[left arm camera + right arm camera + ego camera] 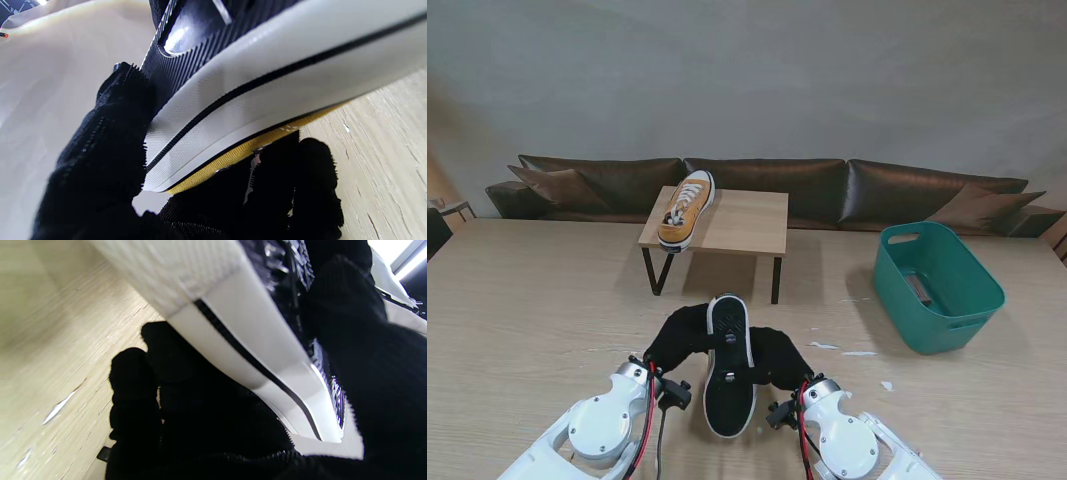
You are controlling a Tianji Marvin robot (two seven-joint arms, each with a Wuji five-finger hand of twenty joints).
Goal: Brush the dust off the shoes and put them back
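Observation:
A yellow sneaker [729,365] is held sole-up above the table between both black-gloved hands. Its black sole with white rim faces me. My left hand [682,338] grips its left side, and in the left wrist view the gloved fingers [100,160] wrap the white sole edge of the sneaker [253,100] over its yellow canvas. My right hand [779,358] grips the right side; its fingers [367,350] press on the shoe [240,330]. The second yellow sneaker [686,208] lies upright on the small wooden stand [747,222]. No brush is visible.
A teal plastic basket [939,288] stands on the table at the right, with something small inside. White scraps [847,350] lie on the table between the shoe and the basket. A brown sofa [827,190] runs behind the table.

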